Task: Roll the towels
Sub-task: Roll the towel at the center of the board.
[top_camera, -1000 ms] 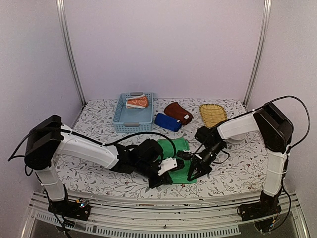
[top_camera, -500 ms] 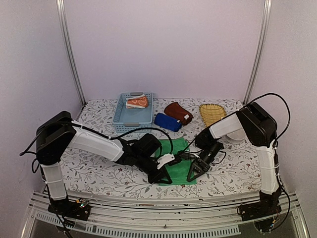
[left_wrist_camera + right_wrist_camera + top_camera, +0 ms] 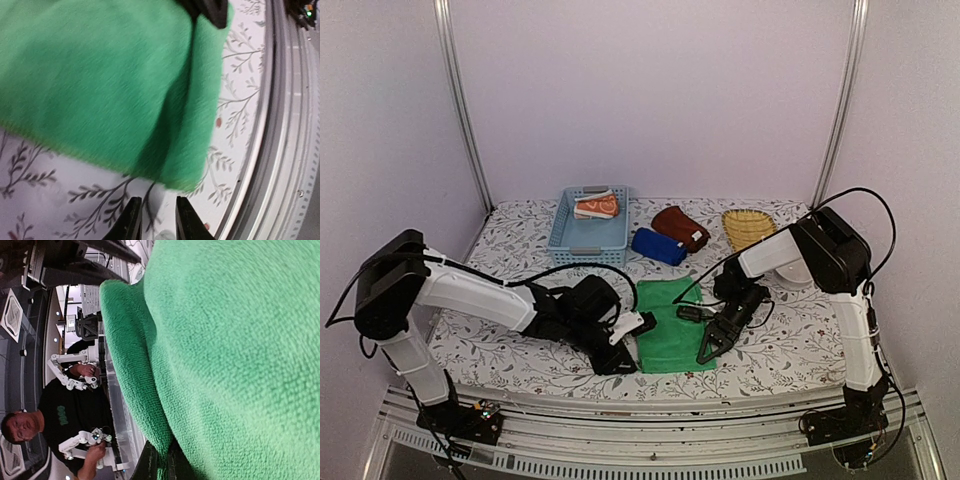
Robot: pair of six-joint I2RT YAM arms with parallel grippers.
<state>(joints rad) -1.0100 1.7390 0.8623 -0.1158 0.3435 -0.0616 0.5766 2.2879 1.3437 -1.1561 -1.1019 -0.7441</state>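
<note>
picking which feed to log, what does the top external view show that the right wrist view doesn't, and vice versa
Only the top external: the light blue basket holding the orange towel; the dark blue towel, maroon towel and wicker tray. Only the right wrist: the towel's edge close up, pinched in the right claw, and a person in a black shirt beyond the table. Both: the left claw, open beside the green towel; the green towel gripped by the right claw.
</note>
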